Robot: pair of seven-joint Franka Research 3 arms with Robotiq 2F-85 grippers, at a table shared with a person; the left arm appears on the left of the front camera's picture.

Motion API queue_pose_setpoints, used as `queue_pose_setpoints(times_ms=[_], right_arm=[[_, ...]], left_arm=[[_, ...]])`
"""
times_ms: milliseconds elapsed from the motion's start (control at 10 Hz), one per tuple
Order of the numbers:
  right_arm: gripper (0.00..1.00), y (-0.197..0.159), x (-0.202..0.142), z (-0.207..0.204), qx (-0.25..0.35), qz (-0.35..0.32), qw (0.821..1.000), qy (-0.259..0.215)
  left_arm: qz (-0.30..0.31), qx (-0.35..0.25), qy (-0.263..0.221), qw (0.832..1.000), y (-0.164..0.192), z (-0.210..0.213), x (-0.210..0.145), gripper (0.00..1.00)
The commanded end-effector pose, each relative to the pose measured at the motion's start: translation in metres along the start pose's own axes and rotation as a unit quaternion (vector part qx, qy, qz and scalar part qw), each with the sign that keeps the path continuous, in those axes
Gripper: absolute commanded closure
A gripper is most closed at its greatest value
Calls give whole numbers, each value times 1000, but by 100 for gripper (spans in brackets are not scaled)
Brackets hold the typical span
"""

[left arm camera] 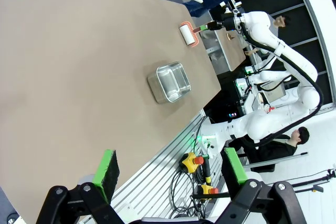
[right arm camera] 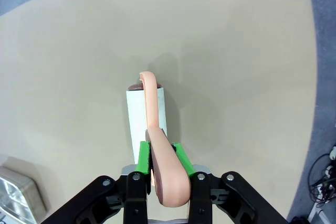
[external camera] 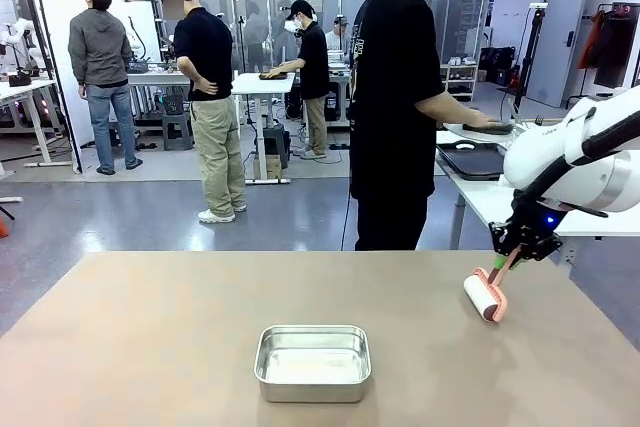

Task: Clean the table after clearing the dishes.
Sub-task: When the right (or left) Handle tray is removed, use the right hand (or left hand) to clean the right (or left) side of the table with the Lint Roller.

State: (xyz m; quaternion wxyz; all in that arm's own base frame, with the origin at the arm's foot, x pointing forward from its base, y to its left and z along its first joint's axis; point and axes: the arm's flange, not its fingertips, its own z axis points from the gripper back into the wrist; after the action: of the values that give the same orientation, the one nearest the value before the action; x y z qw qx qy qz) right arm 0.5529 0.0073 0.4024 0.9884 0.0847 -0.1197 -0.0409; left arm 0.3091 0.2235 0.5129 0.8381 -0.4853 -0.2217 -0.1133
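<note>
A metal tray on the worktop (external camera: 150,337); cleaning is underway. My right fingers (right arm camera: 161,157) clench the roller (external camera: 486,296) at right of frame; next, a steady sweep. Left fingers (left arm camera: 110,167) released.

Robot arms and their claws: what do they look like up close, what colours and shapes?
The right arm is made of glossy white rounded segments with a black cable along it and a small blue light near the wrist. Its right claw is black, with angular linkages, visible bolts and two bright green pads. The left claw has the same black frame and green pads.
</note>
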Motion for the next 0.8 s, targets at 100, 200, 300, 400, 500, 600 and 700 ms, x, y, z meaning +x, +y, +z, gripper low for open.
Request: queue_pose_setpoints(times_ms=[100, 200, 300, 400, 500, 600, 700], right_arm=[[78, -39, -13, -28, -101, -4, 994, -28], [78, -48, -13, -30, -124, -11, 991, -41], [78, -58, -13, -31, -138, -16, 989, -47], [78, -66, -13, -29, -149, -20, 988, -44], [78, -75, -12, -28, -163, -22, 985, -48], [78, -80, -11, -27, -181, -25, 982, -51], [78, -85, -9, -26, -206, -25, 976, -63]], left_arm=[[-6, -2, -1, 1000, -2, 3, -2, 0], [-6, -2, -1, 1000, -2, 3, -2, 0], [-6, -2, -1, 1000, -2, 3, -2, 0], [-6, -2, -1, 1000, -2, 3, -2, 0], [-6, -2, -1, 1000, -2, 3, -2, 0], [-6, -2, -1, 1000, -2, 3, -2, 0], [-6, -2, -1, 1000, -2, 3, -2, 0]])
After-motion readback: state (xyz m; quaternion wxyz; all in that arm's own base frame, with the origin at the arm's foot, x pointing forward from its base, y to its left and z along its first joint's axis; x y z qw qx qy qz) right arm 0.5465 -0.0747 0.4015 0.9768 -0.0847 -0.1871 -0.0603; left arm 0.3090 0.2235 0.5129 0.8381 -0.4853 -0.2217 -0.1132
